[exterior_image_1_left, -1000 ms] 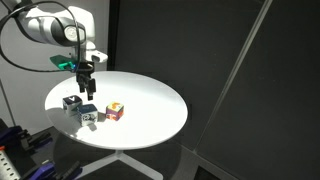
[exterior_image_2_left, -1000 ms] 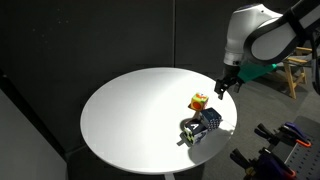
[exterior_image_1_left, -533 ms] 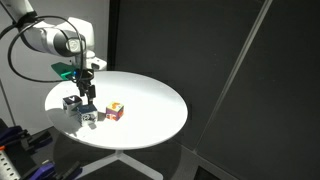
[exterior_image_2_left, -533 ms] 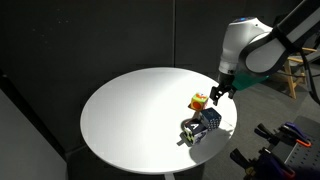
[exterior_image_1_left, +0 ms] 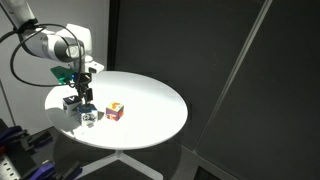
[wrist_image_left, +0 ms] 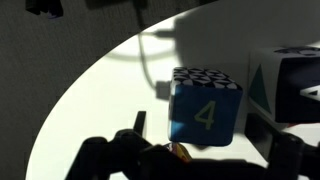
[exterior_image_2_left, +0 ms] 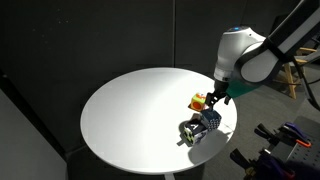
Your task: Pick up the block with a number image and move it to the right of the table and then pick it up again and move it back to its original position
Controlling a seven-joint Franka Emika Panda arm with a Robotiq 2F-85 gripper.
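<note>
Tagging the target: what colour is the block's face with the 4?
Blue, with a pale yellow-green 4; the block shows best in the wrist view.

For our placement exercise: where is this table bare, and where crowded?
Bare: the broad table sweep from the red-and-yellow cube to the opposite rim. Crowded: the rim under the gripper, where that cube, the block with a number image and a third cube sit close.

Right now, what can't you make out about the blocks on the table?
- The block with a number image: its digit is too small in both exterior views.
- Neighbouring cube: cut off by the wrist view's right edge.
- End effector: dark, blurred along the wrist view's bottom edge.
</note>
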